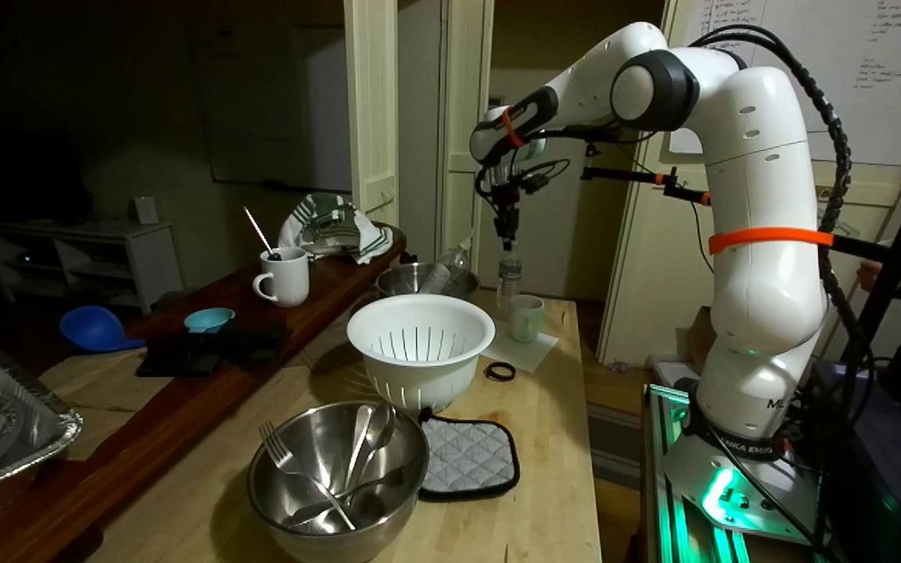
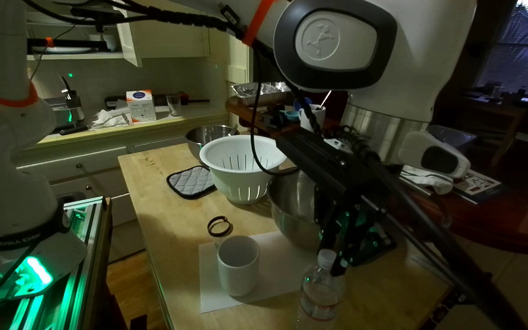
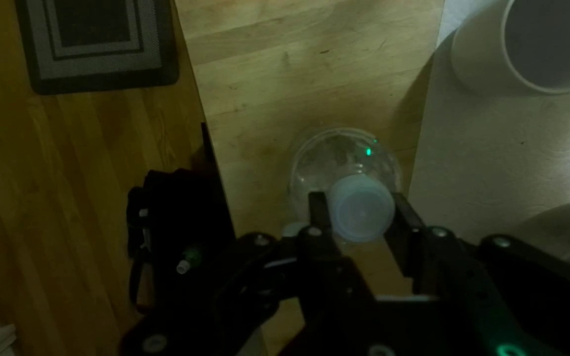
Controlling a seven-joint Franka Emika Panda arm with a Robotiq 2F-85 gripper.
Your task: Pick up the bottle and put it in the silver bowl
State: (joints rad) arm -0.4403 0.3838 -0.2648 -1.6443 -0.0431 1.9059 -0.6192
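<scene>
A clear bottle (image 1: 509, 275) with a pale cap stands upright at the far end of the table, and also shows in an exterior view (image 2: 320, 295) and the wrist view (image 3: 322, 153). My gripper (image 3: 357, 203) has its fingers tight against both sides of the cap; it appears above the bottle in an exterior view (image 1: 507, 242). Beside the bottle is a silver bowl (image 2: 289, 220) with a see-through object and a grey piece inside; it also shows in an exterior view (image 1: 392, 277). Another metal bowl (image 1: 388, 532) holds forks and spoons.
A pale mug (image 2: 238, 270) stands on a white sheet (image 2: 209, 293) beside the bottle. A white strainer bowl (image 1: 419, 375) stands between the metal bowls. A grey pot holder (image 1: 470, 457) and a black ring (image 1: 500, 371) lie nearby. The table edge is close to the bottle.
</scene>
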